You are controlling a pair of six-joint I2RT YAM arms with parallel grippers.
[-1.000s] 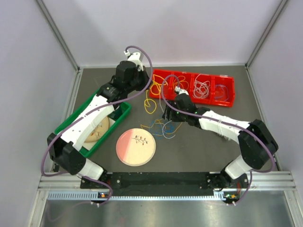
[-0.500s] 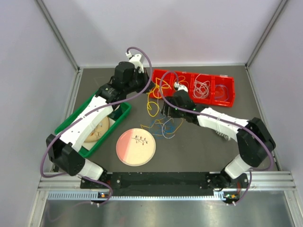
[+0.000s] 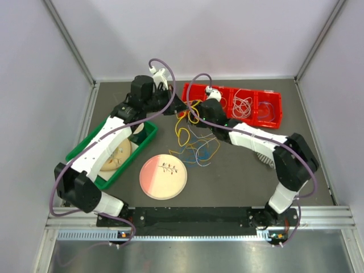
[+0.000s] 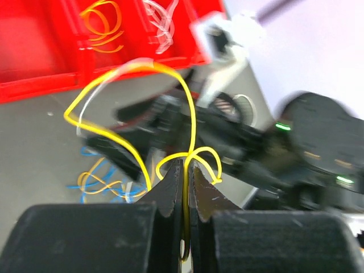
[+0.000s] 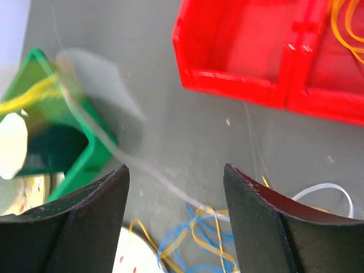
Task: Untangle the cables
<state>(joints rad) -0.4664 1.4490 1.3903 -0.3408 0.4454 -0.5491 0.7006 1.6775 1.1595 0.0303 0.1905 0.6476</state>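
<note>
The left claw (image 4: pixel 183 166) is clenched on a yellow cable (image 4: pixel 192 114), the wire pinched between its fingertips and arching up in front of the red tray (image 4: pixel 34 85). The right claw (image 5: pixel 175 170) is spread wide with nothing between its fingers, hovering over the grey worktop (image 5: pixel 170 114) just beside the left one. Under them lie the other cables (image 3: pixel 198 149), a loose knot of blue, yellow and pale strands between the red tray and the pink plate (image 3: pixel 163 177). A thin pale strand (image 5: pixel 142 165), blurred, runs from the knot toward the green bin (image 5: pixel 91 151)
</note>
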